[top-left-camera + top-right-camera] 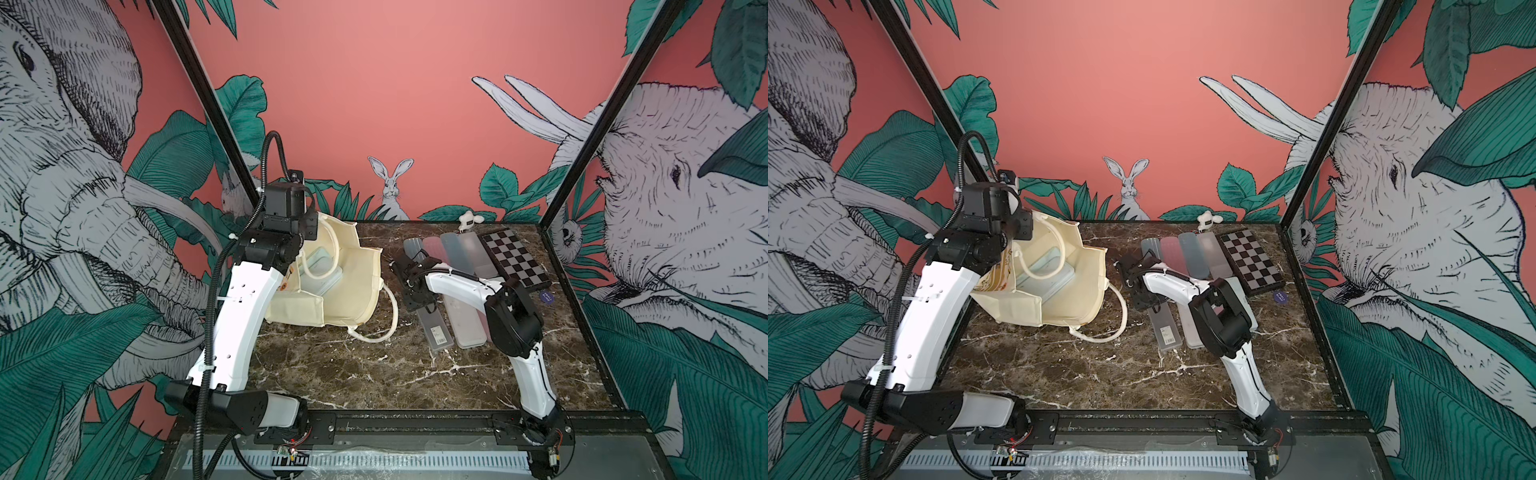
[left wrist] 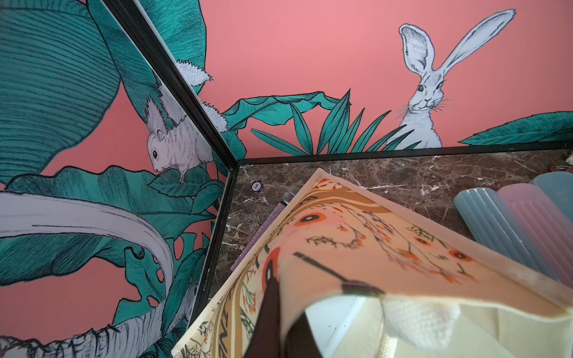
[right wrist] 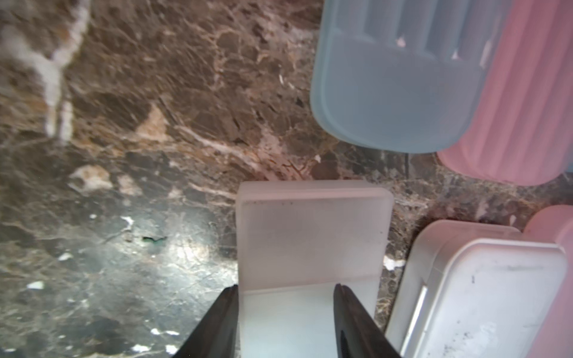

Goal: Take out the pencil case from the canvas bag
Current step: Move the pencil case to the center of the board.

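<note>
The cream canvas bag [image 1: 353, 286] [image 1: 1077, 291] stands open at the back left of the marble table, its floral face [image 2: 372, 241] turned to the left wall. Inside it lies a pale blue pencil case [image 1: 322, 272] [image 1: 1054, 270] under a loop handle. My left gripper [image 2: 280, 310] is shut on the bag's rim and holds it up. My right gripper [image 3: 285, 289] [image 1: 405, 278] hovers over a frosted clear pencil case [image 3: 313, 235] [image 1: 434, 332] lying on the table. Its fingers stand apart, one at the case's edge, one above its top.
Blue [image 3: 393, 93], pink [image 3: 524, 117] and white [image 3: 477, 294] cases lie close around the frosted one. A chessboard [image 1: 515, 262], a white figurine [image 1: 469, 220] and a purple disc [image 1: 547, 296] sit at the back right. Behind the bag lie a glittery microphone [image 2: 273, 217] and a chip [image 2: 256, 186].
</note>
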